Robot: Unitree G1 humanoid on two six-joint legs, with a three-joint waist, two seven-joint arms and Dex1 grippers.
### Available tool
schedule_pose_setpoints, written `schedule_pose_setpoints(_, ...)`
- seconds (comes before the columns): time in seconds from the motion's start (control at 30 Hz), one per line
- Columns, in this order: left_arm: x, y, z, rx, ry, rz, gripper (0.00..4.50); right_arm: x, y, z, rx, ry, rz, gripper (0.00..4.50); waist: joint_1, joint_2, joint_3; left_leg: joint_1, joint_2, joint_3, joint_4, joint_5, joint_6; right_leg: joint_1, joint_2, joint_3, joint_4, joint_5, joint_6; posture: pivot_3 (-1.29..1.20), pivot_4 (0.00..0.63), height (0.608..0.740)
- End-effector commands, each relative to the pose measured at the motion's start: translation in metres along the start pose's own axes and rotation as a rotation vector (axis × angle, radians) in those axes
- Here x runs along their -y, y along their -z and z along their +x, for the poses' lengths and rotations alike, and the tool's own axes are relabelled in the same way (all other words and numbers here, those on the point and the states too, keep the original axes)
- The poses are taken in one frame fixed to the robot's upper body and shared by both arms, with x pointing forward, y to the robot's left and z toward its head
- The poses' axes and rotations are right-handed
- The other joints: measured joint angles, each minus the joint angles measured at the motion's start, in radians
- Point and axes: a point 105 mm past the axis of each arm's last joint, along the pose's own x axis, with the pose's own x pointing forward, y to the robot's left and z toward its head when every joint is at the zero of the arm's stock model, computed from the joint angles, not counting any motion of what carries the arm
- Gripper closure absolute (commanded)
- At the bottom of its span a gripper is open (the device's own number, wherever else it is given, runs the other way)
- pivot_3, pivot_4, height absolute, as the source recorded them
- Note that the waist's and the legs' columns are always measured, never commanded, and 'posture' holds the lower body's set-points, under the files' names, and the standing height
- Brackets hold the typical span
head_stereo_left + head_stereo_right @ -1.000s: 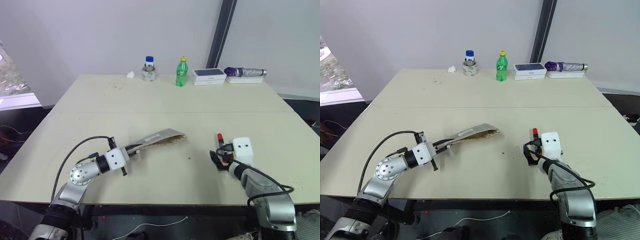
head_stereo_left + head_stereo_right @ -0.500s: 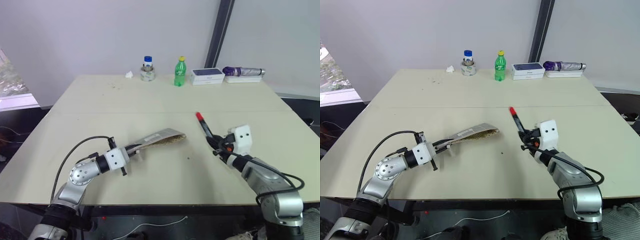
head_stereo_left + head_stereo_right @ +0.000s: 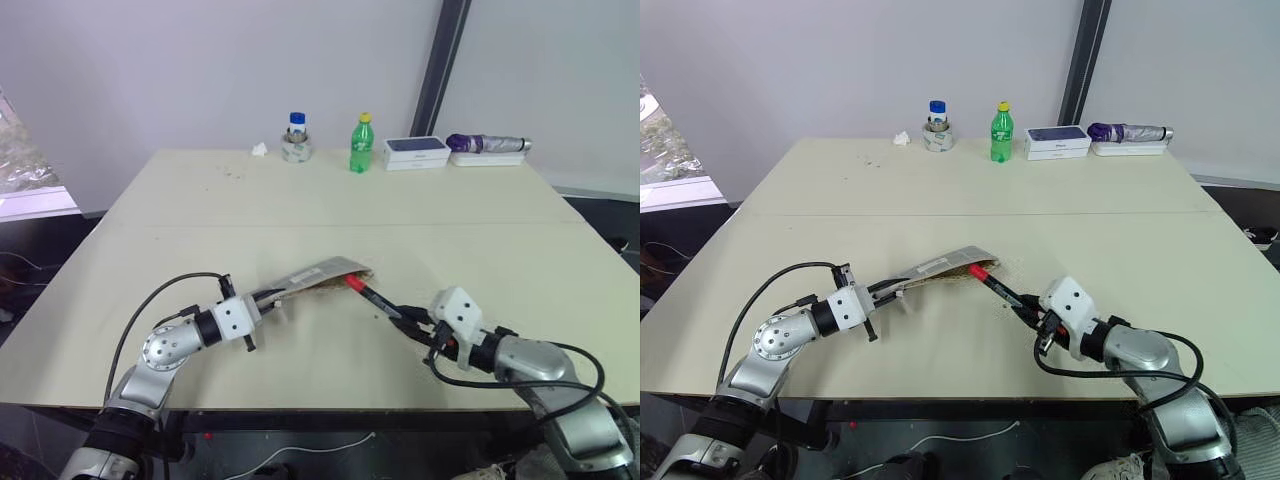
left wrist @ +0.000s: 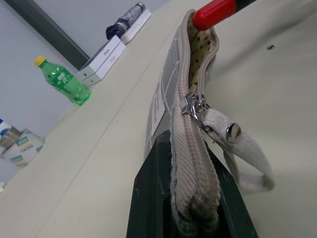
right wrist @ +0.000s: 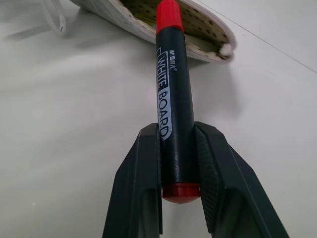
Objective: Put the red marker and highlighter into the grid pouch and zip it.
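— Pale beige bench (image 3: 300, 200) under a grey wall, yes? What sits along its far edge?

— A green bottle (image 3: 361, 145) with a yellow cap, a small jar (image 3: 297, 140) with a blue lid just beside it, a flat white box (image 3: 418, 152), and a folded purple umbrella (image 3: 488, 144) lying on a white case.

— And the grid pouch (image 3: 322, 275)?

— Near the middle of the bench's near half, held edge-up. The left tool (image 3: 268, 297) is clamped shut on its closed end; in the left wrist view the black fingers (image 4: 158, 198) pinch the zipper tape, with the metal slider and its white pull tab (image 4: 237, 144) just past them. The far end of the pouch gapes open, showing a dotted lining.

— Where is the red marker (image 5: 172, 94)?

— In the right tool (image 3: 1032, 318). Its two black fingers (image 5: 143, 183) are closed on the barrel's rear part, one on each side, with the red end plug between them. The barrel is black with white lettering, the cap red.

— How does it stand to the pouch?

— It points up and to the left, toward the pouch's open mouth. The red cap is right at the opening; from the right wrist view it overlaps the rim, though I cannot tell whether it is actually inside or touching the fabric.

— The highlighter?

— I can't make one out.
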Motion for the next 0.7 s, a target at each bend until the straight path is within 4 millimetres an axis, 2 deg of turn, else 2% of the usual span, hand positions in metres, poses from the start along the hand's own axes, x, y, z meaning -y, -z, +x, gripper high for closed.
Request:
schedule_pose_setpoints(0.03,-0.008,-0.011,0.001,0.035,-0.001,0.075,4.50,0.000,-0.009,0.007,0.020,-0.012,-0.087,4.08,0.000,0.000,0.000,0.000,0.000,0.000,0.000,0.000,0.000,0.000,0.000,0.000,0.000,0.000,0.000,0.00,0.150,0.740)
schedule_pose_setpoints(0.13,-0.006,-0.014,0.000,0.027,0.070,0.187,4.50,0.006,-0.014,0.016,0.003,-0.001,-0.104,4.08,0.001,0.000,0.000,0.000,0.000,0.000,0.000,0.000,0.000,0.000,0.000,0.000,0.000,0.000,0.000,0.00,0.150,0.740)
schedule_pose_setpoints(0.2,-0.001,-0.014,0.000,0.018,0.136,0.271,4.50,0.006,-0.011,0.020,-0.044,-0.024,-0.182,4.08,0.002,0.000,0.000,0.000,-0.001,0.000,0.000,0.000,0.000,0.000,0.000,0.000,0.000,0.000,0.000,0.00,0.150,0.740)
schedule_pose_setpoints(0.37,0.000,-0.013,0.002,0.015,0.168,0.329,4.50,0.005,-0.012,0.032,-0.090,-0.070,-0.317,4.08,0.001,0.000,0.000,0.000,-0.001,0.000,0.000,0.000,0.000,0.000,0.000,0.000,0.000,0.000,0.000,0.00,0.150,0.740)
schedule_pose_setpoints(0.43,0.002,-0.014,0.004,0.024,0.175,0.332,4.50,0.001,-0.016,0.039,-0.117,-0.121,-0.438,4.08,0.000,0.000,0.000,0.000,-0.002,0.000,0.000,0.000,0.000,-0.001,0.000,0.000,0.000,0.000,0.000,0.00,0.150,0.740)
schedule_pose_setpoints(0.57,0.009,-0.021,0.010,0.065,0.187,0.324,4.50,-0.007,-0.039,0.055,-0.049,-0.179,-0.663,4.08,-0.005,0.000,0.000,0.000,-0.002,0.000,-0.001,0.000,0.000,-0.001,0.000,0.000,0.000,0.000,0.000,0.00,0.150,0.740)
schedule_pose_setpoints(0.7,0.010,-0.028,0.013,0.099,0.186,0.321,4.50,-0.027,-0.036,0.062,-0.010,-0.269,-0.755,4.08,-0.001,0.000,0.000,-0.001,-0.002,0.001,0.000,0.000,0.000,-0.001,0.000,0.000,0.000,0.000,0.000,0.00,0.150,0.740)
